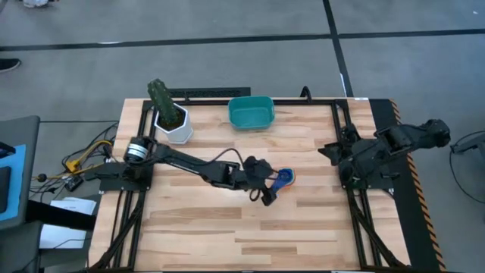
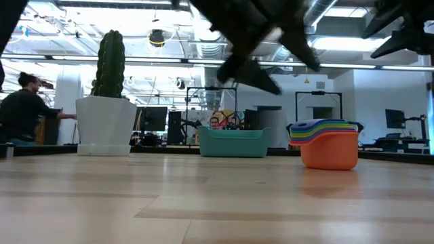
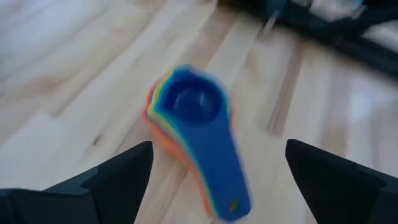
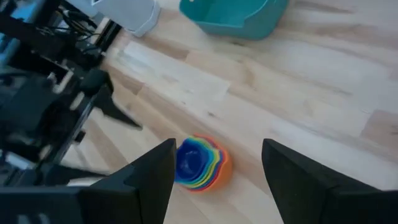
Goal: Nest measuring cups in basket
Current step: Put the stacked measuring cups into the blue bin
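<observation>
The measuring cups [image 1: 286,177] stand nested in one stack on the bare table, orange at the bottom [image 2: 330,150], blue on top [image 3: 193,102]. The stack's handles [image 3: 217,174] point toward my left gripper. The left gripper [image 1: 270,182] is open just left of the stack; its fingers [image 3: 124,174] stand on either side of the handles without touching them. My right gripper [image 4: 219,148] is open, drawn back high at the table's right side [image 1: 331,150], and looks down on the stack [image 4: 199,163]. The teal basket [image 1: 251,111] sits at the far edge, nothing showing in it.
A white pot with a green cactus [image 1: 170,117] stands at the far left, next to the basket. Black frame rails [image 1: 345,121] run along the table's sides. People show in the room beyond the table [image 2: 24,108].
</observation>
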